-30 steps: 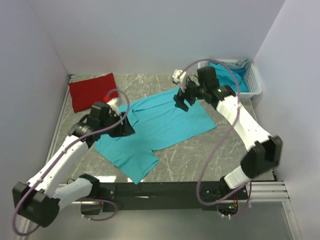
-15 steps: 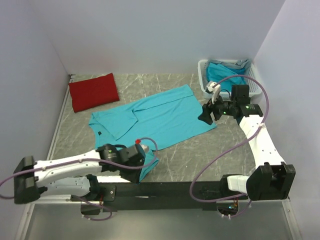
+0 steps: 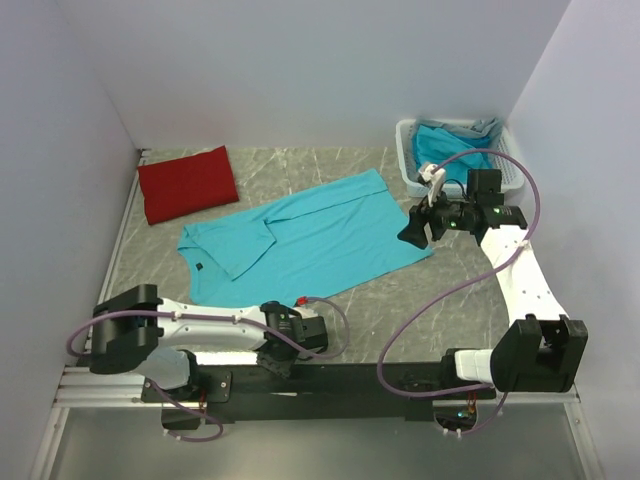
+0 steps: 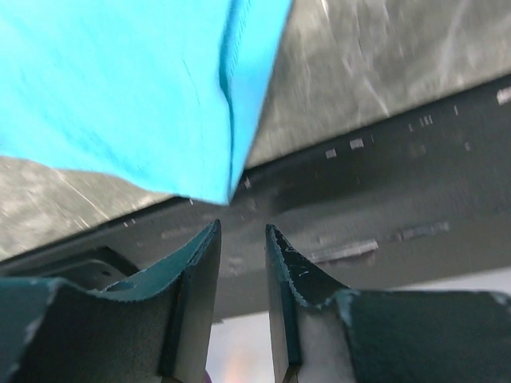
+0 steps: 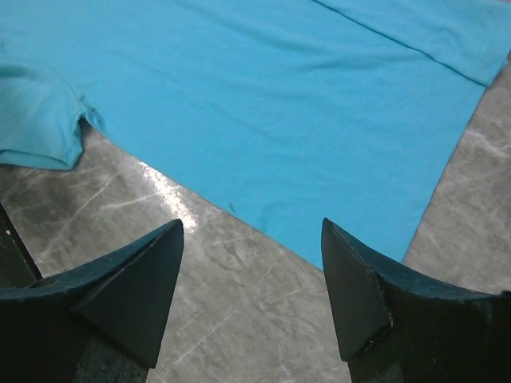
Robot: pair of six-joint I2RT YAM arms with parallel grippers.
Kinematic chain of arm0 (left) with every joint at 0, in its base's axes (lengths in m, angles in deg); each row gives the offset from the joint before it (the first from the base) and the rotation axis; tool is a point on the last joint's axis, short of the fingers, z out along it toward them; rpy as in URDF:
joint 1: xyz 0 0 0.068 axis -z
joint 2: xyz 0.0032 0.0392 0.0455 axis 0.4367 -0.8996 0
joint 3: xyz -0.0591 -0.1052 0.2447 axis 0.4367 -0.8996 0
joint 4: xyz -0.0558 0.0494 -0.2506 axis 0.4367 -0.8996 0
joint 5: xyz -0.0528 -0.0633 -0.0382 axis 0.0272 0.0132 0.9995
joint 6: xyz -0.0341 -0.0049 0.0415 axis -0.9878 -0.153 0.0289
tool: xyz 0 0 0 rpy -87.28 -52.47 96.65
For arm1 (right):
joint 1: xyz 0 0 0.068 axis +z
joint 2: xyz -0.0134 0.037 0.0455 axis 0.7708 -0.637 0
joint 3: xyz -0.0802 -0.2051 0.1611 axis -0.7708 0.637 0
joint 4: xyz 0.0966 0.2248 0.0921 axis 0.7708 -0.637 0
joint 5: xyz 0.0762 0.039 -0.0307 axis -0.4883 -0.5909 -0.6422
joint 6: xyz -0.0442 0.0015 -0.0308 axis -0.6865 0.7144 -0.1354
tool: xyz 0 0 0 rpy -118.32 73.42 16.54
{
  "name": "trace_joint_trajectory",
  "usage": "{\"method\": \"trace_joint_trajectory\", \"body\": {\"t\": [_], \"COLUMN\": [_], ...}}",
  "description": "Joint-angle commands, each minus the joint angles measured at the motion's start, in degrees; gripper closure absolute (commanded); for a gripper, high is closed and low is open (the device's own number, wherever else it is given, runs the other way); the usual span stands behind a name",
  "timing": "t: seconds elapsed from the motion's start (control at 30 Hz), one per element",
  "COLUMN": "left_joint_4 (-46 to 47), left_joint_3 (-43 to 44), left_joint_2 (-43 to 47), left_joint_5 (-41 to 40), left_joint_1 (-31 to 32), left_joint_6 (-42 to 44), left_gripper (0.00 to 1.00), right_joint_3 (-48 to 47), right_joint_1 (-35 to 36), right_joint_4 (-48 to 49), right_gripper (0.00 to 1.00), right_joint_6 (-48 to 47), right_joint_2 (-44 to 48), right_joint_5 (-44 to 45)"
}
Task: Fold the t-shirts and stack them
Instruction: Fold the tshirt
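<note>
Narrowed, empty, at left claw [image 4: 242, 231], turquoise t-shirt [image 4: 120, 80] corner just beyond tips; spread wide at right claw [image 5: 251, 227], over shirt hem.

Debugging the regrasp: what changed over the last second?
Left gripper swept from over the turquoise shirt's left side down to the near edge and is now open, just short of a shirt corner. Right gripper moved right from the shirt's far edge to its right corner, open. Nothing grasped. Turquoise shirt, red shirt and basket stayed put.
</note>
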Motion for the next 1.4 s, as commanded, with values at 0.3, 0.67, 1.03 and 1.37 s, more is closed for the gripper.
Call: {"method": "trace_joint_trajectory", "body": {"t": [0.3,0.67,1.03,1.37], "left_joint_4": [0.6,2.5,0.7,-4.0], "left_joint_3": [2.4,-0.1,0.0,3.5], "left_joint_2": [-3.7,-6.5,-4.9,2.3], "left_joint_5": [-6.6,-4.4,-6.1,-10.8], "left_joint_1": [-1.1,-1.6,-1.5,-4.1], "left_joint_6": [2.5,3.6,3.0,2.9], "left_gripper": [0.66,0.68,0.93,1.0], "right_joint_3": [-1.1,-1.4,-1.9,0.8], "right_joint_1": [-2.2,-3.3,-3.4,-3.6], "right_joint_4": [-1.8,-2.7,-5.8,-9.2], "right_gripper": [0.24,0.24,0.25,0.24], "right_joint_6": [-0.7,-0.9,-4.5,-13.1], "right_joint_2": [-0.7,-0.4,0.2,4.1], "right_joint_5": [-3.6,-4.7,-4.4,1.2]}}
